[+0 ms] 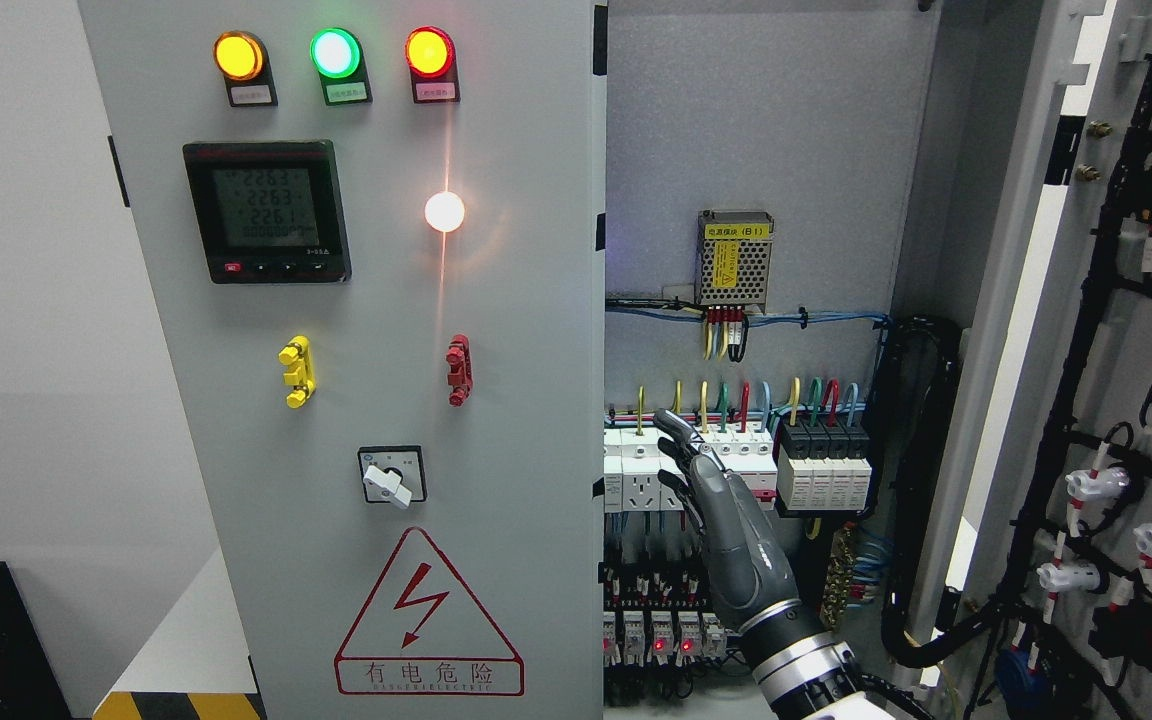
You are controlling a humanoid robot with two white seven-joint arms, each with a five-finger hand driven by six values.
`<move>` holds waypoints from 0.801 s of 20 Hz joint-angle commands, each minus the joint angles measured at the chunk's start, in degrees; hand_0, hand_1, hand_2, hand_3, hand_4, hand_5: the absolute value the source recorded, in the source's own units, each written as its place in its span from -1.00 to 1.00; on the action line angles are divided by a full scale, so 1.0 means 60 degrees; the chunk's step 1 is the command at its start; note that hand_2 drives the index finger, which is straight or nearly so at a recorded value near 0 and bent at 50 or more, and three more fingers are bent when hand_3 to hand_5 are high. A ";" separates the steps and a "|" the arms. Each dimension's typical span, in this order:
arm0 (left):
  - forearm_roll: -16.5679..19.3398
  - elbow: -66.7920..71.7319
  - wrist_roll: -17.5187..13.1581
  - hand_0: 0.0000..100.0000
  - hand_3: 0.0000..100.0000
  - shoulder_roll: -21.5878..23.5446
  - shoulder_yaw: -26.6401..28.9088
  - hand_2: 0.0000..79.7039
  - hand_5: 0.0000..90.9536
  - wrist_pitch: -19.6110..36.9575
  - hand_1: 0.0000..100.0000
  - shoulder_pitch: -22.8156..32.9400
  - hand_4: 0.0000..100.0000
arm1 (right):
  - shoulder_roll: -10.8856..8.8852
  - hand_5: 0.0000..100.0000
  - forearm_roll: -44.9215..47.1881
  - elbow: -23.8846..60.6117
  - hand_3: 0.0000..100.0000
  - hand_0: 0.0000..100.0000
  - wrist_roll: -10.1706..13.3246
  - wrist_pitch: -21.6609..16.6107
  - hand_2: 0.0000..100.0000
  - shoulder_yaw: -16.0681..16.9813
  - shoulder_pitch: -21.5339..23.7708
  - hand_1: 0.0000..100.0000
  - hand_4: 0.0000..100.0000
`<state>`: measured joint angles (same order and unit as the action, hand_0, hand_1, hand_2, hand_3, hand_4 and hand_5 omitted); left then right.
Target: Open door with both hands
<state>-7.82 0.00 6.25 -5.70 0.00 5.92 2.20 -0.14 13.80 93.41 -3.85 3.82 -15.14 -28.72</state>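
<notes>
Single head view, level and close (facing the cabinet front)

The right hand rises from the lower right on its forearm, fingers extended upward and relaxed, holding nothing; only 1 arm shows.

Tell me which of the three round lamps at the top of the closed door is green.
The middle lamp is green; the left lamp glows amber and the right lamp glows red.
</notes>
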 commanded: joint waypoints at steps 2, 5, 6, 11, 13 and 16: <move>0.0000 -0.0073 -0.0001 -1.00 -1.00 -0.0001 -0.0308 -1.00 -1.00 -0.0005 -1.00 0.0000 -1.00 | -0.0284 -1.00 0.0467 -0.0670 -1.00 -0.62 -0.0324 0.0008 -1.00 -0.0129 -0.0340 -1.00 -1.00; 0.0000 -0.0073 -0.0001 -1.00 -1.00 -0.0001 -0.0308 -1.00 -1.00 -0.0005 -1.00 0.0000 -1.00 | -0.0283 -1.00 0.0512 -0.0948 -1.00 -0.62 -0.0487 0.0066 -1.00 -0.0114 -0.0500 -1.00 -1.00; 0.0000 -0.0073 -0.0001 -1.00 -1.00 -0.0001 -0.0308 -1.00 -1.00 -0.0005 -1.00 0.0000 -1.00 | -0.0284 -1.00 0.0512 -0.0978 -1.00 -0.62 -0.0487 0.0066 -1.00 -0.0099 -0.0559 -1.00 -1.00; 0.0000 -0.0073 -0.0001 -1.00 -1.00 -0.0001 -0.0308 -1.00 -1.00 -0.0005 -1.00 0.0000 -1.00 | -0.0298 -1.00 0.0541 -0.0993 -1.00 -0.62 -0.0882 0.0095 -1.00 -0.0085 -0.0750 -1.00 -1.00; 0.0000 -0.0073 -0.0001 -1.00 -1.00 -0.0001 -0.0308 -1.00 -1.00 -0.0005 -1.00 0.0000 -1.00 | -0.0298 -1.00 0.0541 -0.1008 -1.00 -0.62 -0.0912 0.0125 -1.00 -0.0085 -0.0765 -1.00 -1.00; 0.0000 -0.0073 -0.0001 -1.00 -1.00 -0.0001 -0.0308 -1.00 -1.00 -0.0005 -1.00 0.0000 -1.00 | -0.0298 -1.00 0.1051 -0.1095 -1.00 -0.62 -0.0912 0.0227 -1.00 -0.0041 -0.0896 -1.00 -1.00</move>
<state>-7.82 0.00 6.25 -5.71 0.00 5.92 2.20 -0.04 17.31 88.98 -9.12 4.72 -15.55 -32.92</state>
